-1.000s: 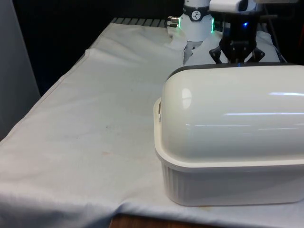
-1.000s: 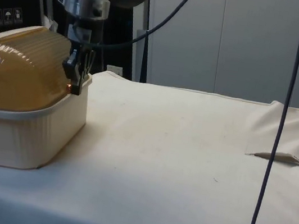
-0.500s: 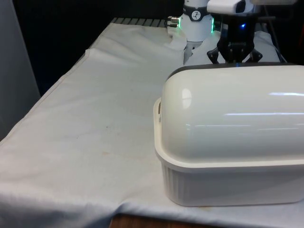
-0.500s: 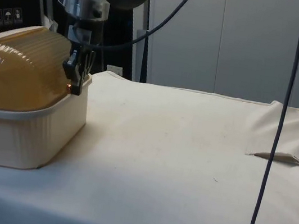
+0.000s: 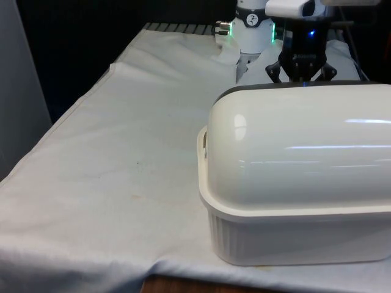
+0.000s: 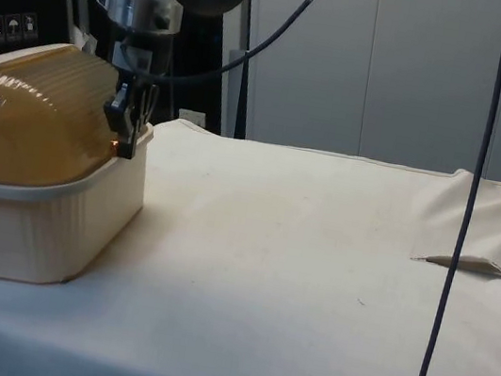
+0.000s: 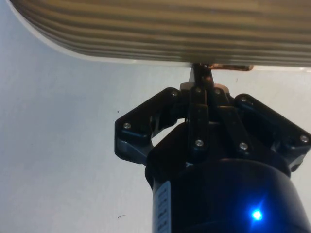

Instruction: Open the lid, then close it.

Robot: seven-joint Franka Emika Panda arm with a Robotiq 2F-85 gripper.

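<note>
Front view: low, close to near edge of table [image 5: 122, 183], facing along it toward far end; bread box [image 5: 293, 183] close to lens at front view's right, near corner.

Side view: low at table's [image 6: 313, 274] long edge, facing across cloth; same bread box [image 6: 43, 174] at one end.

Wrist view: facing down past gripper [image 7: 201, 73], very near ribbed lid [image 7: 160, 29].

Shared by all: bread box, cloth, gripper [image 5: 300, 70] [image 6: 128, 116] at box's far edge.

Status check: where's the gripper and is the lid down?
Gripper shut, at the lid's front edge. Lid down over the bread box. Nothing in the way.
</note>
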